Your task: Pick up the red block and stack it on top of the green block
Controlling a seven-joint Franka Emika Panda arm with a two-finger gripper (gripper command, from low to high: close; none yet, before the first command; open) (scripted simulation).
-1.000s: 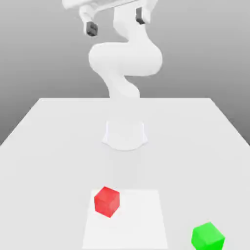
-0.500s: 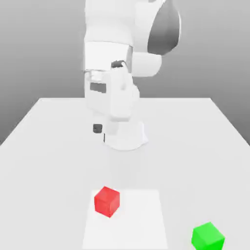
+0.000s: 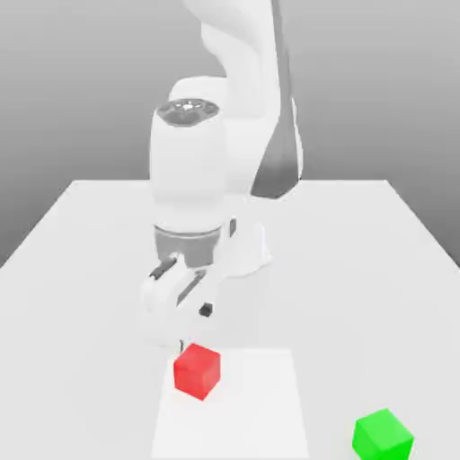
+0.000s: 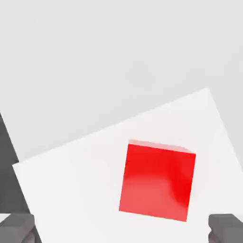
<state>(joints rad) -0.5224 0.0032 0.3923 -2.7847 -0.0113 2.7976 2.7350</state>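
Down near the front of the white table [image 3: 81, 269], the red block [image 3: 197, 370] sits on a paler square patch [image 3: 260, 404], and the gripper [image 3: 184, 344] hangs just above and behind it. From the hand view the red block [image 4: 157, 180] lies between the 2 grey fingertips [image 4: 16, 227], which stand wide apart with the cube not touched by either, so the claw is open and holding nothing. The green block [image 3: 383, 435] rests well apart, at about 4 o'clock from the red one in the exterior view, off the paler patch.

What worries me is the angle: the cube's edges look turned relative to the line between the fingers. If the hand drops as it is, I'd guess the pads could catch corners instead of flat faces, and the block might twist or squirt out. The cube also sits nearer 1 finger than the other, so a closing finger may shove it first.

The tabletop is plain, smooth and matte white; beyond it is only a flat grey backdrop.
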